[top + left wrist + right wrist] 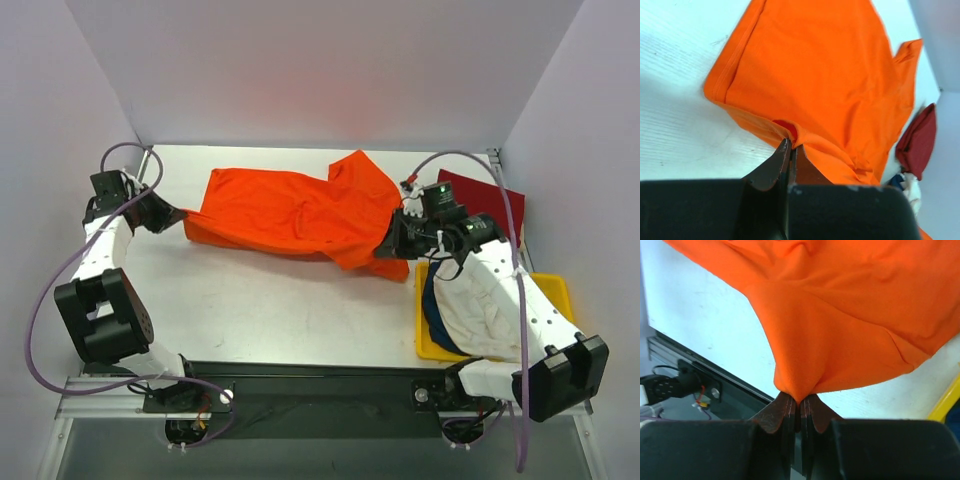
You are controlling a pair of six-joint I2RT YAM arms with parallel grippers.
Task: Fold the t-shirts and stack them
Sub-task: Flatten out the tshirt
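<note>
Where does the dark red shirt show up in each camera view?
Top external: red shirt on the right side, just above mid-height.
Left wrist: red shirt at the right edge, beyond the orange shirt.
Right wrist: not in view.
Shared landmark: the orange shirt, in all three.

Flat white tabletop point(280, 310) spreading between left claw point(184, 214) and right claw point(384, 246), plain pale walls point(320, 70) standing beyond them on three sides, black metal rail point(320, 376) running along the table's near edge.
</note>
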